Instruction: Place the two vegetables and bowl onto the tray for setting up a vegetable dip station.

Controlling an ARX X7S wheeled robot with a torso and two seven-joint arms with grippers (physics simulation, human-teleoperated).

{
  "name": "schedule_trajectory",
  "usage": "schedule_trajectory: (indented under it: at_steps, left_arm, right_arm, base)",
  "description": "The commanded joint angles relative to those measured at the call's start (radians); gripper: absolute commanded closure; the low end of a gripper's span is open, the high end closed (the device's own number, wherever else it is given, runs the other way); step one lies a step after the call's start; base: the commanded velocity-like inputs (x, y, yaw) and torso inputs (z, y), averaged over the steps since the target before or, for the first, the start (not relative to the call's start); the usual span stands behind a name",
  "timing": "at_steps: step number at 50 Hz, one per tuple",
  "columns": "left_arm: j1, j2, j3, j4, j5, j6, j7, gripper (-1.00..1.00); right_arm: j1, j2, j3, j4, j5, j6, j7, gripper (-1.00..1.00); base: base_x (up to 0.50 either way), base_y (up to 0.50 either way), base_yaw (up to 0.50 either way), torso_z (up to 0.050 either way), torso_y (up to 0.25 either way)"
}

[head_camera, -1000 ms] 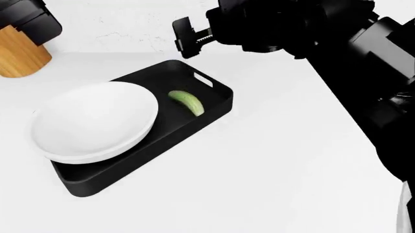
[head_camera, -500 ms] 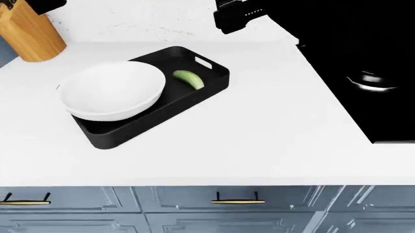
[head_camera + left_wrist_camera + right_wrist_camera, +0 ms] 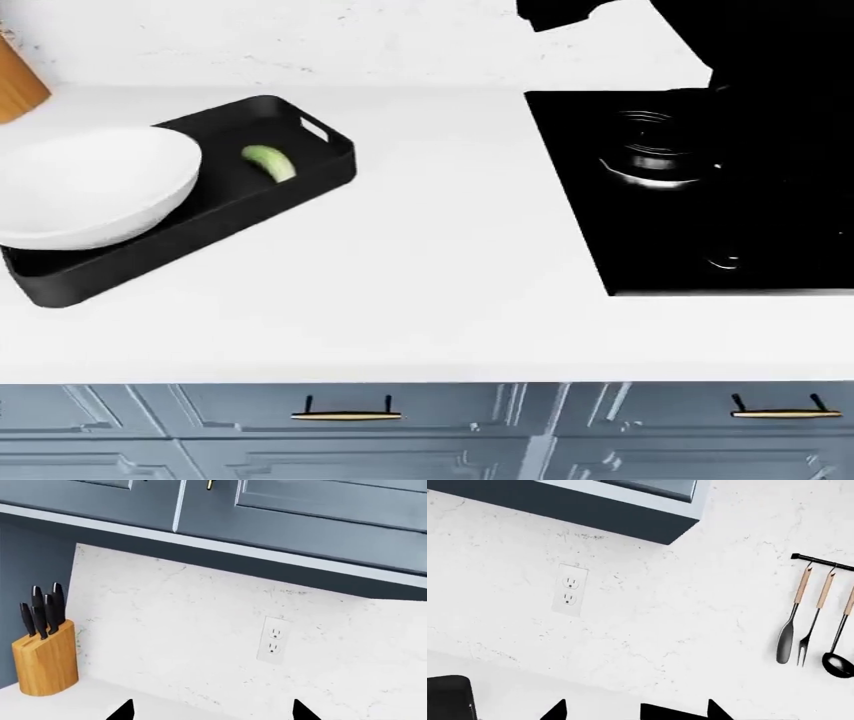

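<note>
bowl [image 3: 87,185] and green cucumber [image 3: 270,162] lie in the black tray [image 3: 200,225], which has slid toward the left edge of the head view over the last second as the view swung right, uncovering the stovetop [image 3: 694,200]. no carrot shows anywhere, so the search probably goes on. left gripper [image 3: 210,711] and right gripper [image 3: 635,711] show only spread fingertips, holding nothing, facing the backsplash.

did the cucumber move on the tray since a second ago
No. The cucumber lies beside the bowl near the tray's slot handle as before; only the view shifted.
</note>
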Motion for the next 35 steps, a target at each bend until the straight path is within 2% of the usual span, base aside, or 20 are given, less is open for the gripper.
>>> schedule_trajectory:
  at_steps: [1,35]
  left_arm:
    - [0.020,0.026,-0.017,-0.052,0.034,-0.023,0.060,-1.00]
    - [0.047,0.034,-0.071,-0.039,0.030,-0.043,0.057,-1.00]
  right_arm:
    - [0.014,0.030,0.016,-0.024,0.002,0.003,0.030,-1.00]
    - [0.005,0.034,0.038,-0.024,-0.007,-0.001,0.016,-1.00]
  base:
    - [0.00,-0.50,0.00,0.000,0.000]
    - [0.00,-0.50,0.00,0.000,0.000]
